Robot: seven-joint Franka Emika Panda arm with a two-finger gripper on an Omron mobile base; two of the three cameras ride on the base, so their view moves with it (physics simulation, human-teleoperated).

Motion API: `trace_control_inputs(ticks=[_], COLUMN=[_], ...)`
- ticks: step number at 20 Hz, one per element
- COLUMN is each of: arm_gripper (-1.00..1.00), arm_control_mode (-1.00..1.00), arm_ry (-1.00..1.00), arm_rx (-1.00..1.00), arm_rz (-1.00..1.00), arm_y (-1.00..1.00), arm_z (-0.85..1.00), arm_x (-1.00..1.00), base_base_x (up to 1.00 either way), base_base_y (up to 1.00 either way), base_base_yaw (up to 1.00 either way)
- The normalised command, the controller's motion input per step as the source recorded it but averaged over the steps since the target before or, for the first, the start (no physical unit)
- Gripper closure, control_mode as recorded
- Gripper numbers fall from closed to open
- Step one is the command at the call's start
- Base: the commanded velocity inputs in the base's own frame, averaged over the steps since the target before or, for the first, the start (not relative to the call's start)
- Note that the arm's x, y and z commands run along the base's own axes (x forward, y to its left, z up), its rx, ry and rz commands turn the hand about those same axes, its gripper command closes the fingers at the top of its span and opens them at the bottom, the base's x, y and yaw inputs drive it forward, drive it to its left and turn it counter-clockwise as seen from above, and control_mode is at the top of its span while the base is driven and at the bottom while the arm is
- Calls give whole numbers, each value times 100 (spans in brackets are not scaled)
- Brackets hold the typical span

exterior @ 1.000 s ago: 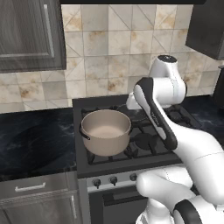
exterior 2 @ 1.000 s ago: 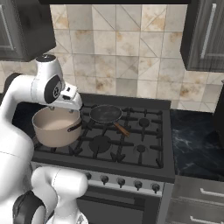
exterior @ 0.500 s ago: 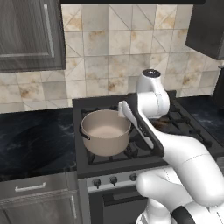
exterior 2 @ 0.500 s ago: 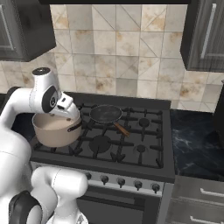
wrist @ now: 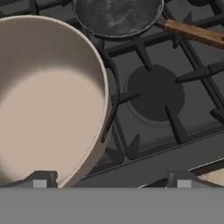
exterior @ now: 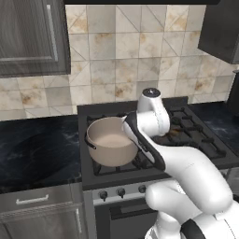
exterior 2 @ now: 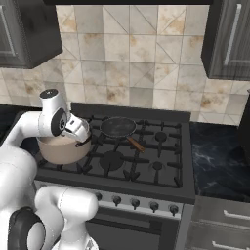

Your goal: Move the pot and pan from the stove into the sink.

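Observation:
The tan pot (exterior: 111, 145) stands on the front left burner of the black stove (exterior 2: 161, 163). In the hand view the pot (wrist: 43, 100) takes up the left side, with its dark side handle (wrist: 112, 98) facing the middle. My gripper (wrist: 110, 180) is open, its fingertips (wrist: 40, 179) wide apart just above the pot's right rim and that handle. From the right base view the gripper (exterior 2: 83, 139) hangs at the rim of the pot (exterior 2: 58, 151). The black pan (exterior 2: 118, 127) with its brown handle (wrist: 192, 33) rests on the rear burner. The sink is out of view.
Dark marble counter lies left of the stove (exterior: 37, 149) and right of it (exterior 2: 219, 161). A row of knobs (exterior 2: 136, 202) lines the stove front. Dark cabinets (exterior: 28, 37) hang above, and the tiled wall stands close behind the burners.
My arm has swung down and to the left, bringing the hand from above the stove's middle to the pot's right rim. The pot and pan have not moved.

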Motion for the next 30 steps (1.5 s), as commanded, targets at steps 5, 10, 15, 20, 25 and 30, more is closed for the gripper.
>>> trace_control_inputs(ticks=[5, 10, 15, 20, 25, 30], arm_gripper=[-100, -100, -100, 100, 100, 100], arm_control_mode=[-100, -100, -100, -100, -100, -100], arm_ry=[0, 0, 0, 0, 0, 0], arm_rx=[0, 0, 0, 0, 0, 2], arm_rz=[-12, -10, -9, -7, 0, 0], arm_y=[20, 14, 5, 5, 0, -1], arm_z=[-44, -43, -43, -32, 0, 13], arm_x=[48, 39, 29, 19, 0, 0], base_base_x=[0, 0, 0, 0, 0, 0], base_base_y=[0, 0, 0, 0, 0, 0], base_base_yaw=[0, 0, 0, 0, 0, 0])
